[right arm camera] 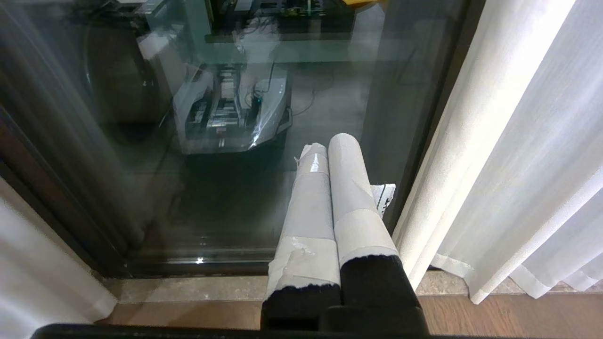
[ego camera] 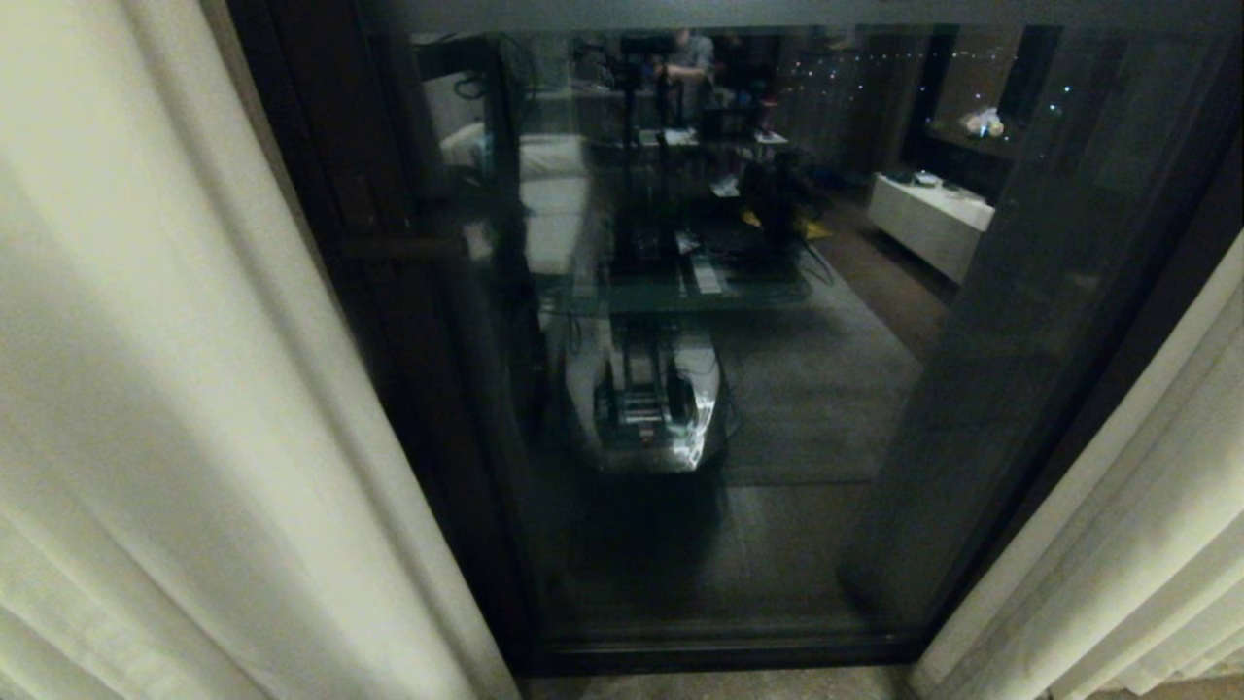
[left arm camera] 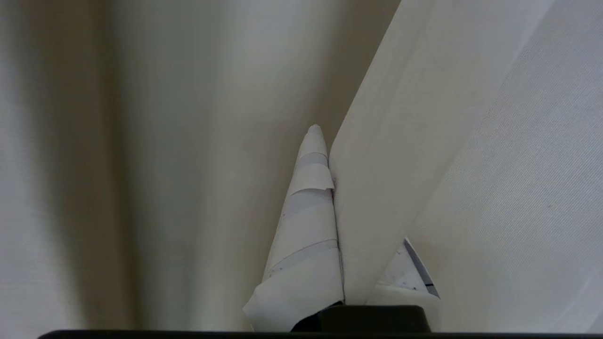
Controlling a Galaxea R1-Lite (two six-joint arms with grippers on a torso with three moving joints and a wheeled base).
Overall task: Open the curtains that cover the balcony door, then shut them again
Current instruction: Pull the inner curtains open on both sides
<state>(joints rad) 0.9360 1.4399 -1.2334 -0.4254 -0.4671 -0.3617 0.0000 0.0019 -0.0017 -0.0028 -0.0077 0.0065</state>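
At nine o'clock in our head view hangs the left panel of the curtains (ego camera: 185,389), and the right panel (ego camera: 1137,506) hangs at four o'clock; between them the balcony door (ego camera: 739,321) is uncovered, its dark glass reflecting the room and our own base. Neither arm shows in this view.

Our left gripper (left arm camera: 330,188) is clamped on a hemmed fold of the left panel: in its wrist view one taped finger (left arm camera: 306,212) presses against the cloth, and the other is almost hidden behind the fold. Our right gripper (right arm camera: 332,188) is empty, its two taped fingers pressed together, and it points down toward the door sill (right arm camera: 198,282), near the hem of the right panel but apart from it.

We judge that the main risk is the thin fold slipping out of the pinch if we pull quickly, because the fabric is smooth and only a narrow edge is held. A hard pull could also strain the top rail, which we cannot see. The glass stands close in front, so a forward swing may strike it.

Free room lies sideways along the door, from nine o'clock toward three. The right panel's edge limits that path.
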